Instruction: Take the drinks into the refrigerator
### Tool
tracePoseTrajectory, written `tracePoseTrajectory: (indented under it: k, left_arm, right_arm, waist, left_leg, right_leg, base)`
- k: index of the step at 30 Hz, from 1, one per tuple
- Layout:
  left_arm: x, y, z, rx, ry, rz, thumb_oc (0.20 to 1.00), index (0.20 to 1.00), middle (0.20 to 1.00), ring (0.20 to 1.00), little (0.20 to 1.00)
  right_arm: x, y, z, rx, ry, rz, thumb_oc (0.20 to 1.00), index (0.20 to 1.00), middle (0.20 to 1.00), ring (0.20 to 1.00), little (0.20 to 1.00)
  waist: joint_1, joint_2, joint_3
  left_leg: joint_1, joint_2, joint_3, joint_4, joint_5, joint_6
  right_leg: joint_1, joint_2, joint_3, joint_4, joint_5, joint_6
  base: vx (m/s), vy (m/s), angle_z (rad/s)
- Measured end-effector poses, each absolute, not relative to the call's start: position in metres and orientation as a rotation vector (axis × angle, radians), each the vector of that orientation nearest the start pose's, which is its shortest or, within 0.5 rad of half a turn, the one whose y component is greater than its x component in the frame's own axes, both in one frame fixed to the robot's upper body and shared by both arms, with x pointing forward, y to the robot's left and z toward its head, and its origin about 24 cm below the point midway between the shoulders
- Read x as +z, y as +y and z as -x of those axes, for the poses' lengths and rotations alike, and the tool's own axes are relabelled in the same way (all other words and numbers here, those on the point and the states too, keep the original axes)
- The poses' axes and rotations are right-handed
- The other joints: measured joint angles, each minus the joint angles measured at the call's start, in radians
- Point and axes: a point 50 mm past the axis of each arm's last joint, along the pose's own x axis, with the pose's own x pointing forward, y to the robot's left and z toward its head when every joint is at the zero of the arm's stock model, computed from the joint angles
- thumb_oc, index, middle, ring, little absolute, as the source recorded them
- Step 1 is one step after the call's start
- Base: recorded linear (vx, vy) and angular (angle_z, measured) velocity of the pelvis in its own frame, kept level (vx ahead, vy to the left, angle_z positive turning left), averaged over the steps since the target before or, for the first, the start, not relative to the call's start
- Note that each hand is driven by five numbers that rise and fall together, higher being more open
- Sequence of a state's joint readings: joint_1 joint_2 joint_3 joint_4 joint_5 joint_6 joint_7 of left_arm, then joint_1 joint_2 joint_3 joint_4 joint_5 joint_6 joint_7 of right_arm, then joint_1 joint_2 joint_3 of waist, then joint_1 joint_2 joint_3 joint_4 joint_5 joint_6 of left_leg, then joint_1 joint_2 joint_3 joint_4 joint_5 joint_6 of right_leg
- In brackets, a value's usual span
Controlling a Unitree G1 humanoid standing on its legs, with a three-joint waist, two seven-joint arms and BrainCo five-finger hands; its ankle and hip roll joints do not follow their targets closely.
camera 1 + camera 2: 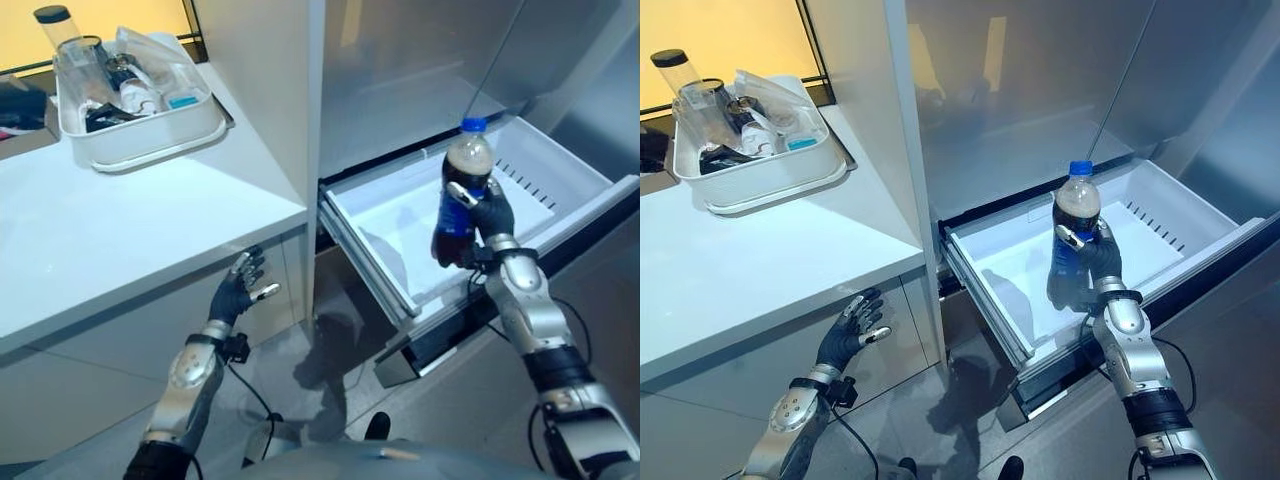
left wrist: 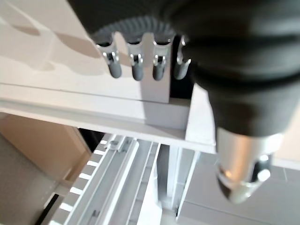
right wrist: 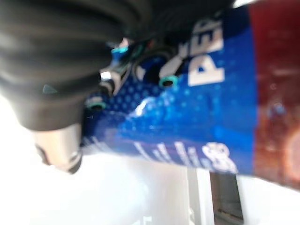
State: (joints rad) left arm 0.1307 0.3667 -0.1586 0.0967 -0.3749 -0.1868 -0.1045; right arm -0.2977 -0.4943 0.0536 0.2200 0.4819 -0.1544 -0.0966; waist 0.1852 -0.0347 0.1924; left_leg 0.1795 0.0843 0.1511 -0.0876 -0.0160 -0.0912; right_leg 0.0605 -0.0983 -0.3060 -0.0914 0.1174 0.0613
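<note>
Cola bottle (image 1: 462, 190), blue-capped and wrapped in a blue label, stands upright in the grasp of the robot's right hand (image 1: 487, 215), its long axis vertical and its cap pointing up. The bottle hangs above the open refrigerator drawer (image 1: 375, 240), a white pull-out compartment below the silver refrigerator door (image 1: 420, 60), over the drawer's middle and clear of its floor. The fingers of the right hand curl round the label band, below the dark drink that shows in the bottle's upper part.

The right wrist view brings the blue label (image 3: 187, 108) close, with white lettering across it and the fingers (image 3: 166, 80) pressed on the plastic; the dark cola shows past the label's edge, and the white drawer lies behind. The lettering is cut off and is not read here.

The head views show what the wrist views cannot: a white worktop (image 1: 120, 240) to the left of the refrigerator, and at its far corner a white tray (image 1: 150, 135) crowded with small items and a clear container with a dark lid (image 1: 58, 30).

The left hand (image 1: 240, 285) is raised just in front of the worktop's near edge, below its front right corner, fingers spread and straight, holding nothing. The left wrist view looks along those fingers (image 2: 136, 63) at the cabinet front below the worktop, with pale slatted rails (image 2: 112, 178) beyond.
</note>
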Motion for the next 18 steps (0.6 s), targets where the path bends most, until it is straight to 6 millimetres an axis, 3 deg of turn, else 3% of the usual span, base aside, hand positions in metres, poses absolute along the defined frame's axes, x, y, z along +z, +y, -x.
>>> tracePoseTrajectory:
  k: [7,10,13,18]
  left_arm:
    - [0.035,0.179,-0.221,-0.299,-0.008,0.024,1.000,1.000,1.000,1.000,1.000]
    - [0.046,0.173,-0.221,-0.327,-0.049,0.085,1.000,1.000,1.000,1.000,1.000]
    - [0.051,0.170,-0.222,-0.349,-0.069,0.115,1.000,1.000,1.000,1.000,1.000]
    - [0.055,0.169,-0.224,-0.357,-0.083,0.108,1.000,1.000,1.000,1.000,1.000]
  right_arm:
    - [0.109,-0.260,-0.337,-0.126,-0.089,0.313,0.200,0.200,0.200,0.200,0.200]
    - [0.083,-0.267,-0.353,-0.127,0.115,0.495,0.200,0.200,0.200,0.200,0.200]
    - [0.061,-0.273,-0.352,-0.130,0.262,0.577,0.200,0.200,0.200,0.200,0.200]
    - [0.028,-0.258,-0.351,-0.067,0.444,0.730,0.200,0.200,0.200,0.200,0.200]
  waist:
    - [0.026,-0.006,0.005]
    - [0.044,-0.011,0.010]
    - [0.071,-0.020,0.018]
    - [0.107,-0.034,0.028]
  left_leg:
    - [0.002,0.001,0.002,0.000,0.000,0.000]
    - [-0.004,0.000,-0.001,0.000,0.000,0.000]
    - [-0.015,0.000,-0.016,0.000,0.001,0.000]
    - [-0.063,-0.005,-0.051,0.009,0.004,0.003]
  right_leg:
    - [0.000,0.002,0.001,0.000,0.001,0.000]
    - [-0.001,0.001,-0.003,0.000,0.000,0.000]
    - [-0.008,-0.001,-0.012,0.000,-0.001,0.001]
    - [-0.029,-0.010,-0.051,0.000,-0.005,0.005]
  base:
    - [0.00,-0.002,-0.01]
    - [-0.04,0.003,0.02]
    - [-0.04,0.014,0.11]
    - [-0.03,0.017,0.25]
